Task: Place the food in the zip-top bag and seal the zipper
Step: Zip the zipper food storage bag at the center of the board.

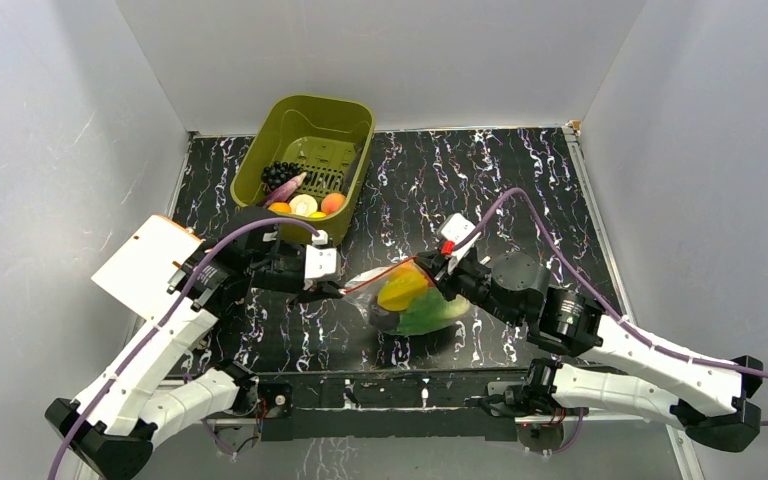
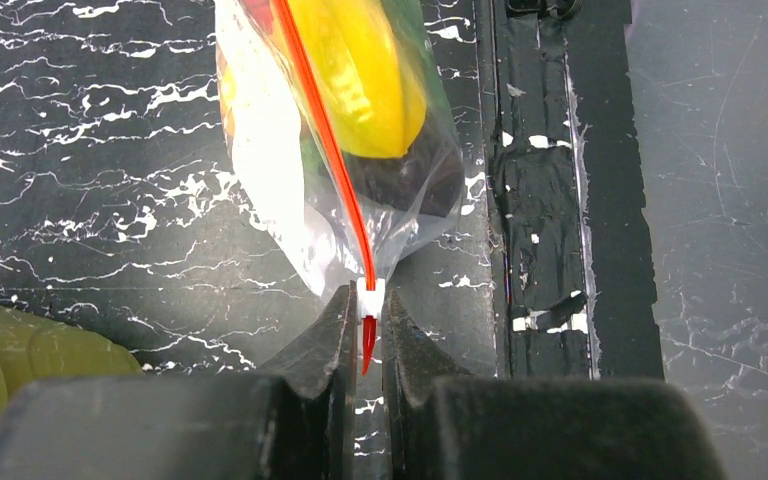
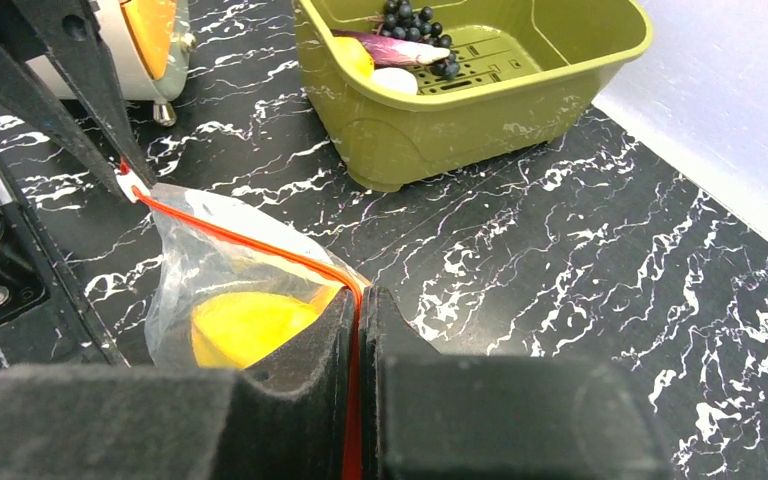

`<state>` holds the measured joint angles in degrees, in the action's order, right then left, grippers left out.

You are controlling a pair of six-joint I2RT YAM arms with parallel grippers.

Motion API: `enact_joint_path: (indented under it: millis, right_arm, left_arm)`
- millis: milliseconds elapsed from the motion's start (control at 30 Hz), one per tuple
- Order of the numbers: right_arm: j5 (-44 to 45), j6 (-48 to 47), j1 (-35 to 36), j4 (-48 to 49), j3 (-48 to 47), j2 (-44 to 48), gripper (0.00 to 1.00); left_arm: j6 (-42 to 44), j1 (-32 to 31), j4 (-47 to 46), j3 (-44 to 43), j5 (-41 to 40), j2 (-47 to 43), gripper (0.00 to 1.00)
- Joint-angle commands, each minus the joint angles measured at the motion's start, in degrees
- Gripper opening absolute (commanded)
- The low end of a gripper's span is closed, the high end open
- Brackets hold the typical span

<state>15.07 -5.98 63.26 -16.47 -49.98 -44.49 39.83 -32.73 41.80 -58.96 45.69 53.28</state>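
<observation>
Tautly, thin red zipper (image 2: 325, 150) spans crinkly zip-top bag (image 2: 270, 190).

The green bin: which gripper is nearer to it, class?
Left. The left gripper sits just in front of the bin's near wall. The right gripper is farther off to the right, at the bag's other end.

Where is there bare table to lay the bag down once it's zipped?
Widest bare patch: the table right of the green bin, out to the right wall. A smaller one lies between the left arm and the bag. Crowded: the centre, where left tool and right tool pinch the zipper, and the bin's corner.
</observation>
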Motion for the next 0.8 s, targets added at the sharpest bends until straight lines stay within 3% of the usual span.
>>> enact_joint_path:
  millis: [0,267,533,733,767]
  right_arm:
    - [7.45,-0.86,-0.6,4.6,-2.01,3.04,0.0]
    - [11.9,-0.26,-0.6,1.44,-3.48,4.86,0.0]
    - [9.8,1.03,-0.58,0.04,-4.63,4.04,0.0]
    - [3.24,6.94,-0.61,-1.7,-4.16,0.92,0.0]
    - [4.61,8.27,-0.66,-1.46,-3.48,0.76,0.0]
  left_arm:
    - [-0.11,0.14,5.47,-0.29,-1.99,-1.26,0.0]
    - [-0.65,0.2,5.22,1.66,-6.61,-3.46,0.0]
    - [-1.03,0.17,4.77,1.67,-10.58,-4.01,0.0]
    - [-5.05,0.2,-0.36,0.84,-9.78,-6.42,0.0]
    - [-6.16,0.21,-1.9,0.97,-10.15,-6.96,0.04]
